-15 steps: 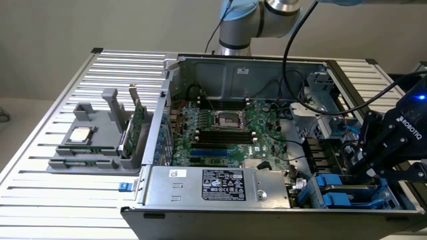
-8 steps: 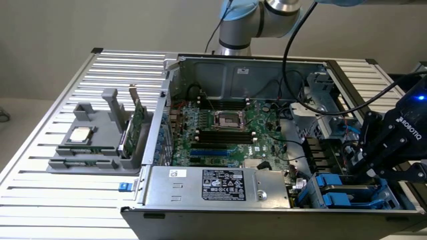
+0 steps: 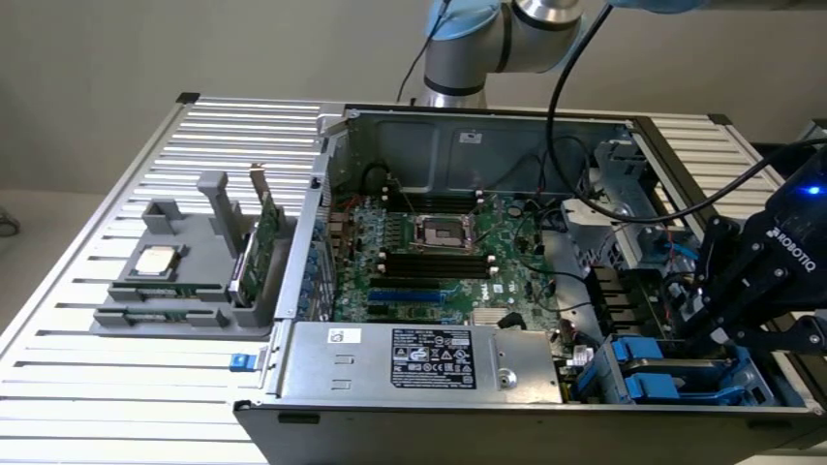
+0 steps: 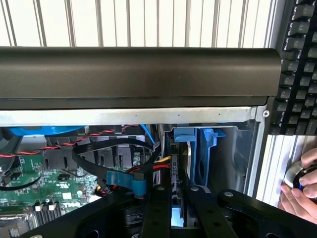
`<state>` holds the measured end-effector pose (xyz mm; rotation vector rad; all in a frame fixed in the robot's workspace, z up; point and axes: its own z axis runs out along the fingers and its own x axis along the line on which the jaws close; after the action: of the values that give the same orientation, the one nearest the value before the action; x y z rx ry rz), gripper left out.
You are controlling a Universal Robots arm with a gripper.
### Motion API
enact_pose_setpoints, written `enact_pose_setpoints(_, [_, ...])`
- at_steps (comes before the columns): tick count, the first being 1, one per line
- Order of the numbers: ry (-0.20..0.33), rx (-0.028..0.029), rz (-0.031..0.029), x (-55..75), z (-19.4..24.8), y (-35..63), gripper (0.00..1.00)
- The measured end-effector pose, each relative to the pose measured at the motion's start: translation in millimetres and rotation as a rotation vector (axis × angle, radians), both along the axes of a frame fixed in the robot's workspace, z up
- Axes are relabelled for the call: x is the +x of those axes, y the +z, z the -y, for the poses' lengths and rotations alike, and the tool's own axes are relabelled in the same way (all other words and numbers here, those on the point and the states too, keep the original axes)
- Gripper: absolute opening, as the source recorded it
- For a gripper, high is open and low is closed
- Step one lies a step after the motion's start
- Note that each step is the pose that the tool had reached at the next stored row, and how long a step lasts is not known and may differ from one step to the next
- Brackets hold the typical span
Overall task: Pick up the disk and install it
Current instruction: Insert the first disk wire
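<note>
The disk (image 4: 179, 168) stands on edge in the drive bay at the case's front corner, seen as a thin dark slab. Its blue carrier frame (image 4: 190, 136) rises behind it. My gripper (image 4: 177, 218) straddles the slab, one black finger (image 4: 156, 213) on each side, and looks shut on it. In the exterior view the gripper (image 3: 708, 334) reaches down into the bay at the right. Blue carrier tabs (image 3: 646, 373) and a silver edge of the disk (image 3: 691, 364) lie just below it.
Red, black and blue cables (image 4: 114, 163) crowd the bay beside the motherboard (image 3: 440, 252). The power supply (image 3: 413, 358) fills the case's near side. A grey holder (image 3: 168, 291) outside holds a processor chip (image 3: 158, 260) and a green card (image 3: 265, 242). A hand (image 4: 297, 196) rests near a keyboard (image 4: 299, 64).
</note>
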<state>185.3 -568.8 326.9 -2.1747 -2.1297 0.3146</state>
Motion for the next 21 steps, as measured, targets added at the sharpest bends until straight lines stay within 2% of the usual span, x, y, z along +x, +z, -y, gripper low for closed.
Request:
enact_pose_setpoints(8, [0.000,-0.0015,0.0015,-1.4,0.0,-1.0,0.17])
enact_pose_setpoints(21, [0.000,-0.0094,0.0016,-2.6,0.0,-0.8,0.17])
